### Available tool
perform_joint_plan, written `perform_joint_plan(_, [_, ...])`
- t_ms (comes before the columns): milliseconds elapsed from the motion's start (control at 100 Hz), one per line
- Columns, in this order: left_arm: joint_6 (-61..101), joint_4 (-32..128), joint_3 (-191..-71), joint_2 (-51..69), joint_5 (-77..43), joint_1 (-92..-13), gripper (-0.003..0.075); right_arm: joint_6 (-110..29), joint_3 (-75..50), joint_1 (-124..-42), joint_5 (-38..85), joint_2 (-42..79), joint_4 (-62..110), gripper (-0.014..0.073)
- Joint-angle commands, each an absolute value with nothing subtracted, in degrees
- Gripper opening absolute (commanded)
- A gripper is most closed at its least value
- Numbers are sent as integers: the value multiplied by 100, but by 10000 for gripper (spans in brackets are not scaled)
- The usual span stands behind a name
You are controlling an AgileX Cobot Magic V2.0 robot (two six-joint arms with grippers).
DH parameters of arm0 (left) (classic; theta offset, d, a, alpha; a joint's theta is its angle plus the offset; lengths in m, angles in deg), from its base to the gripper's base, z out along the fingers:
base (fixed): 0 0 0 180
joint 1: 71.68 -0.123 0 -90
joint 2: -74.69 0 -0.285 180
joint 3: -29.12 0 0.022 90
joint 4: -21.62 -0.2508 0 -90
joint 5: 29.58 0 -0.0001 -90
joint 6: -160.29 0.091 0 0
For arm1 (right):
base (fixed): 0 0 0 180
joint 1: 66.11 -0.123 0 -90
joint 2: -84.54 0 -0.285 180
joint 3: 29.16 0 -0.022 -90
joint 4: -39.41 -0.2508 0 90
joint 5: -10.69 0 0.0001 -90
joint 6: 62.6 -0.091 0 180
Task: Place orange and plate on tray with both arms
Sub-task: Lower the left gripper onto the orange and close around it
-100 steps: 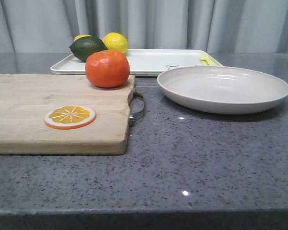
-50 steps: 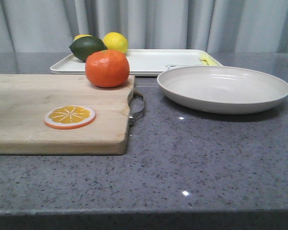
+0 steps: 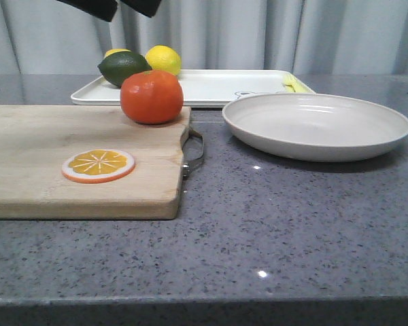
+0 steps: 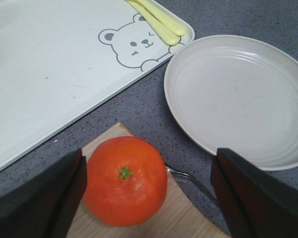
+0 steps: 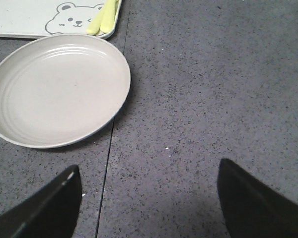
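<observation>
Speckled grey countertop (image 3: 292,224), seemingly curtained backdrop (image 3: 258,34)

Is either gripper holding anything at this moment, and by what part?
Nothing is held. The left gripper is open above the orange; the right gripper is open over bare table.

Soft, even overhead light fills all three views. The speckled counter (image 3: 292,224) shows small bright glints, and the plate (image 3: 317,125) casts a dim shadow toward the front. The orange (image 4: 125,180) has gentle sheen. In both wrist views the dark tool fingers (image 4: 37,201) look blurred and close.
</observation>
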State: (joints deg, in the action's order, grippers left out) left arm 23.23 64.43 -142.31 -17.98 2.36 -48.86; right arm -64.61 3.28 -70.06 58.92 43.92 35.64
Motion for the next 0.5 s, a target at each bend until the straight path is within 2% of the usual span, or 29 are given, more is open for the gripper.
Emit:
perform_joint_plan(0, [2224, 6657, -14470, -1775, -223, -4778, 507, -6429, 129, -7012, 5501, 4336, 3564, 568])
perform_joint_plan(490, [2224, 6657, -14470, -2258, -511, -4767, 507, -6429, 129, -7012, 5495, 4336, 3564, 568])
